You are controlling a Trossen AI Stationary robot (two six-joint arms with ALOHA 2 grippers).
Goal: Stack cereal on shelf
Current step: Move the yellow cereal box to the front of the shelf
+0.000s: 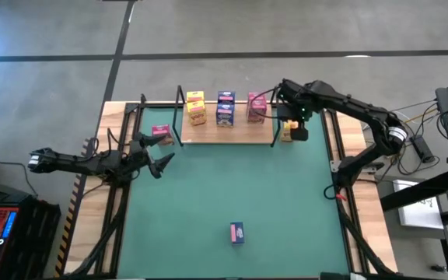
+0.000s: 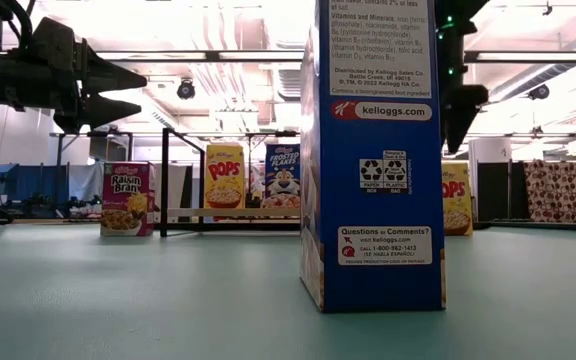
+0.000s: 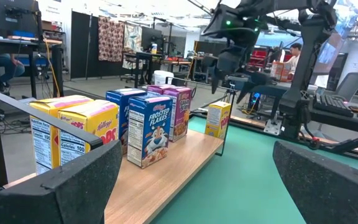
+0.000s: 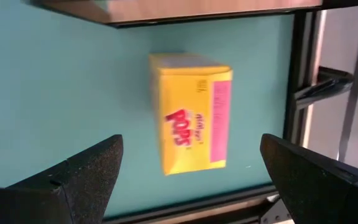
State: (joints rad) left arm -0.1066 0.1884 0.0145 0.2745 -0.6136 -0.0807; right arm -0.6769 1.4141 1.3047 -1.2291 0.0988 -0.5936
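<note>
The shelf, a light wood board with black wire uprights, stands at the table's far middle. Several cereal boxes stand on it: yellow, blue and pink. Another yellow cereal box stands on the green mat just right of the shelf. My right gripper hangs open above this box, pointing down, one finger on either side and clear of it. My left gripper waits open and level at the table's left.
A pink box stands on the mat left of the shelf. A blue box stands alone near the front edge, filling the low view. The green mat lies open between them. A black frame rail runs close beside the yellow box.
</note>
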